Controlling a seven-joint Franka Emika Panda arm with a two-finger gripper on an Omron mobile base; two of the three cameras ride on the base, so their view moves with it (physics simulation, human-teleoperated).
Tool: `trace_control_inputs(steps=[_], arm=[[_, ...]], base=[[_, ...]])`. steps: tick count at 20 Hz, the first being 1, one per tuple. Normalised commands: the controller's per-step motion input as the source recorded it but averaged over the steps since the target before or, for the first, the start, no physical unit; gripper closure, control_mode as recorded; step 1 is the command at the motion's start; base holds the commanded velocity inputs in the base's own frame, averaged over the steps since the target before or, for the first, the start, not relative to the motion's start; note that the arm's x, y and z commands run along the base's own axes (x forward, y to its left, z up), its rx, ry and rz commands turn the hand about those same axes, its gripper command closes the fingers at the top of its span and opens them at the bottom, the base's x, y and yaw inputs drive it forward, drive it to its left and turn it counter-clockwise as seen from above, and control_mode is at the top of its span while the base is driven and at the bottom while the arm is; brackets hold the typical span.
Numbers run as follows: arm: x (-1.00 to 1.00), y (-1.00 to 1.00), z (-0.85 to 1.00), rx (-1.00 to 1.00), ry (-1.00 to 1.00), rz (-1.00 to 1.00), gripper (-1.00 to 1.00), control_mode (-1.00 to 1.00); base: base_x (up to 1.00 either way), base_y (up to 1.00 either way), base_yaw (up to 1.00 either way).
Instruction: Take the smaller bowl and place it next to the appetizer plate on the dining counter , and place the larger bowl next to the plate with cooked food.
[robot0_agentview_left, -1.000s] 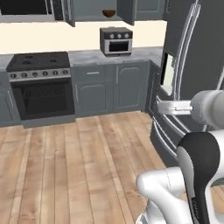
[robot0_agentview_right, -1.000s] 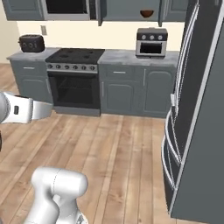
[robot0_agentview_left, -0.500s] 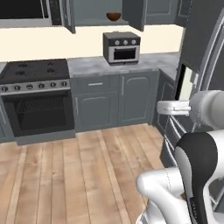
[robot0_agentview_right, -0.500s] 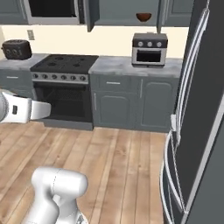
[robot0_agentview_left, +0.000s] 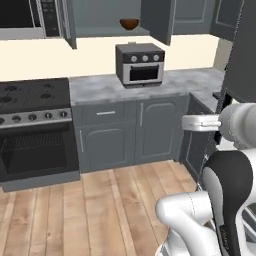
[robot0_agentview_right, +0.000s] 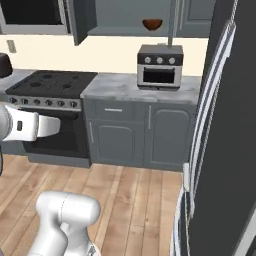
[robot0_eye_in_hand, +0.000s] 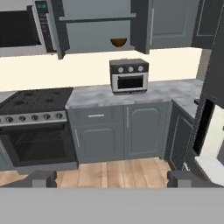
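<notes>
Resting in an open wall cabinet (robot0_agentview_left: 107, 22), the smaller bowl (robot0_agentview_left: 129, 23); jaws parted, empty.

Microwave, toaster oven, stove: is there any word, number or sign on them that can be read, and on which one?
None can be read.
Microwave: its panel shows small light marks, too blurred to read.
Toaster oven: three round knobs, no legible label.
Stove: a row of knobs, no legible marks.

Up at twelve o'clock, the smaller bowl (robot0_agentview_left: 129, 23) sits too small to show its inside. The stove (robot0_agentview_left: 31, 125) runs off the left edge at nine o'clock.
</notes>
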Motion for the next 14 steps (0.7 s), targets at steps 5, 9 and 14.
trace_control_inputs(steps=[5,9,14], arm=[[0.00,0.00,0.00,0.00,0.00,0.00,-1.00,1.00],[0.00,0.00,0.00,0.00,0.00,0.00,-1.00,1.00],[0.00,0.00,0.00,0.00,0.00,0.00,-1.00,1.00]], base=[[1.00,0.00,0.03],[1.00,-0.08,0.03],[1.00,-0.37,0.06]])
